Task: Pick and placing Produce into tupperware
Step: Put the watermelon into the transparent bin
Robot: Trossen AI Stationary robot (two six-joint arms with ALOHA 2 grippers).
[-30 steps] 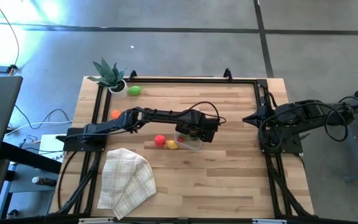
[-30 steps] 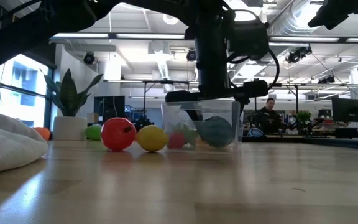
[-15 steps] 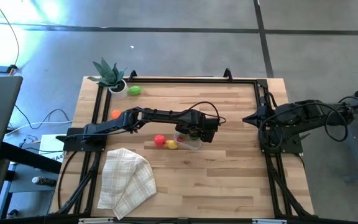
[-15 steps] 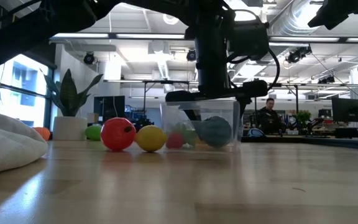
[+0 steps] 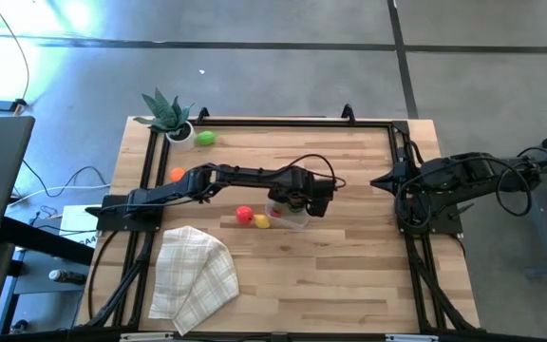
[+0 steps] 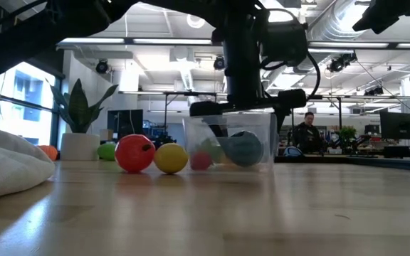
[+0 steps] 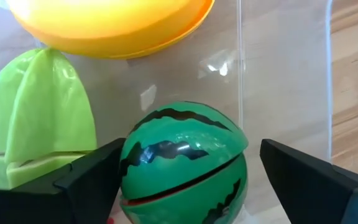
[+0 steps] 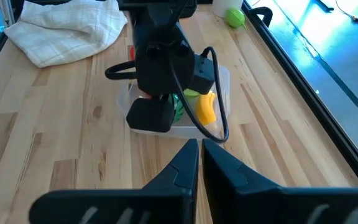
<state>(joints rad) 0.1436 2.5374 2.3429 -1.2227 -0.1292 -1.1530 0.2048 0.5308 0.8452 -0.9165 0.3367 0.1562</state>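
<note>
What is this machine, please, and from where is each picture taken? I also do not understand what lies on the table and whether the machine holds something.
It is a robot with two dark arms at a wooden table. One picture looks down from above, one looks level across the table, and two come from cameras on the wrists. The left gripper hangs over the clear tub, fingers open, holding nothing; a toy watermelon lies between them inside the tub. The right gripper waits shut at the table's right edge. On the table lie a red fruit, a yellow one, a light green one, an orange one, a potted plant and a checked cloth.
</note>
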